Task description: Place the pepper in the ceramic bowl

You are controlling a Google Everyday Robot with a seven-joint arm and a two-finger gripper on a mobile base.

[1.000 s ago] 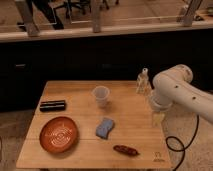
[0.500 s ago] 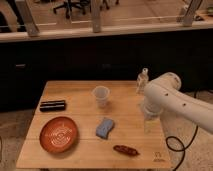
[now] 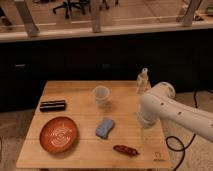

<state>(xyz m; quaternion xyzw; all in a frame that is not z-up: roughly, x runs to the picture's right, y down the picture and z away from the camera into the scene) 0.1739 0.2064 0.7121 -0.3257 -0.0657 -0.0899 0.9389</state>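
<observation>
Wooden surface (image 3: 75,95), rectangular, standing in front of a dark low wall. The pepper (image 3: 126,149) lies flat near the front edge, right of centre, with its long axis roughly parallel to that edge. It touches nothing and has bare board on every side. The ceramic bowl (image 3: 59,133) sits upright at front left, close to both the left and front edges and well apart from the pepper. Its ringed inside is open to view. A blue sponge (image 3: 104,127) lies between the two but set back from the front edge, so a bare strip runs along the front from pepper to bowl. A translucent white cup (image 3: 101,95) stands upright at rear centre, behind the sponge. A flat black bar-shaped object (image 3: 52,105) lies behind the bowl near the left edge. A clear bottle (image 3: 143,80) stands upright toward the rear right corner. The white arm (image 3: 167,105) reaches in across the right edge. The tool (image 3: 145,131) hangs down from it over the right part of the surface, behind and slightly right of the pepper and near it, not in contact. Whether the tool is apart or together cannot be told. A dark cable (image 3: 176,144) loops on the floor past the right edge.
</observation>
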